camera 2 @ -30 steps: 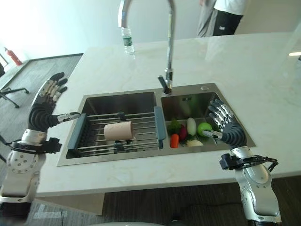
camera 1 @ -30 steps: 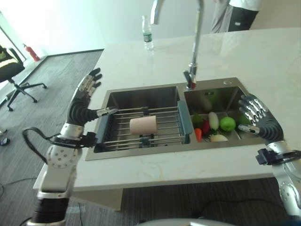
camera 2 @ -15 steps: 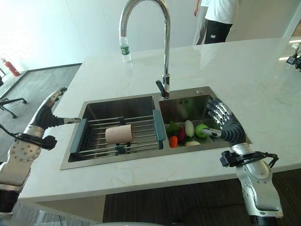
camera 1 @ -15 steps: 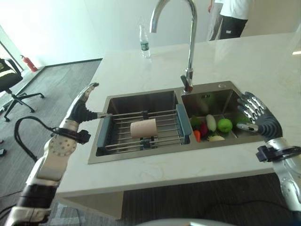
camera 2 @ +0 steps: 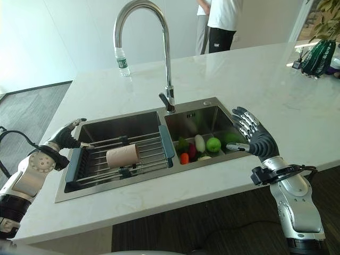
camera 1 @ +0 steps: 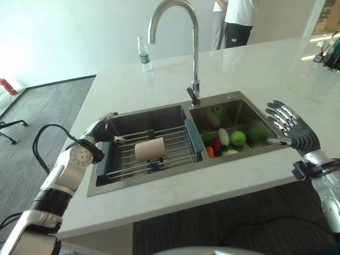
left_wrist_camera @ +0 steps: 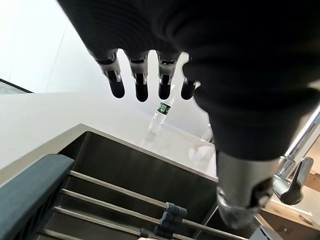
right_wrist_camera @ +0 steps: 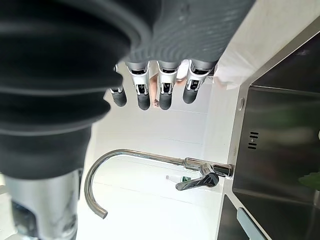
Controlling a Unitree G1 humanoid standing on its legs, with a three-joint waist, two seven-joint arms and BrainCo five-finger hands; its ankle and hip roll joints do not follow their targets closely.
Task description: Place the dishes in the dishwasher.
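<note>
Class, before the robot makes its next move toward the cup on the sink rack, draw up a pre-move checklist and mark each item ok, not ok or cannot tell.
1. Left hand free to grasp: ok, fingers relaxed, holding nothing, at the left end of the rack.
2. Right hand free: ok, open at the right rim of the sink.
3. Cup reachable: ok, lying on its side on the rack, uncovered.
4. Cup empty: cannot tell.
5. Vegetables clear of the cup: ok, they sit in the right basin.
6. Dishwasher located: cannot tell.
</note>
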